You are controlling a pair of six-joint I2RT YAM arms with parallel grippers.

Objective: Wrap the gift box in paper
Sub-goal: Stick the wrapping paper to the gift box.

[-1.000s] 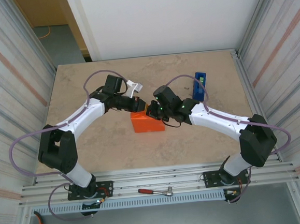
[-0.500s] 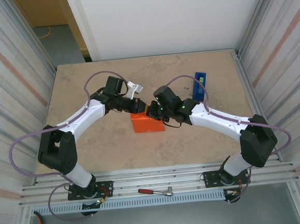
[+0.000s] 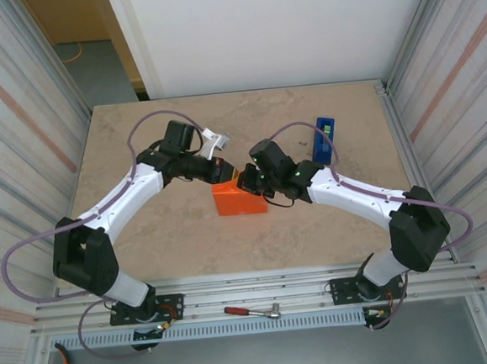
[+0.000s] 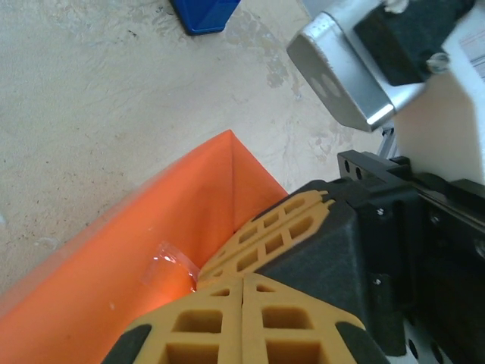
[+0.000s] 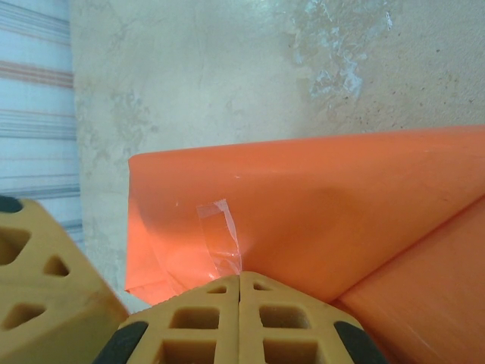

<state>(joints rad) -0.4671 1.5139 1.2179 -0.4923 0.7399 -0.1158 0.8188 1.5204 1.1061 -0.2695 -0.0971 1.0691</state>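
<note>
orange paper point(image 3: 238, 201) lies folded as a boxy parcel at the middle of the surface point(image 3: 147, 240), left of the blue tape dispenser point(image 3: 325, 140), with the left claw point(image 4: 242, 279) and right claw point(image 5: 240, 277) both closed, tips against its far edge.

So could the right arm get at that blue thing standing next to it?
Probably yes. The blue dispenser stands on bare table just beside that arm, nothing blocking it; but the right pincer is shut against the orange paper.

Left arm point(image 3: 126, 195) and right arm point(image 3: 354, 192) converge, jaws closed.
</note>
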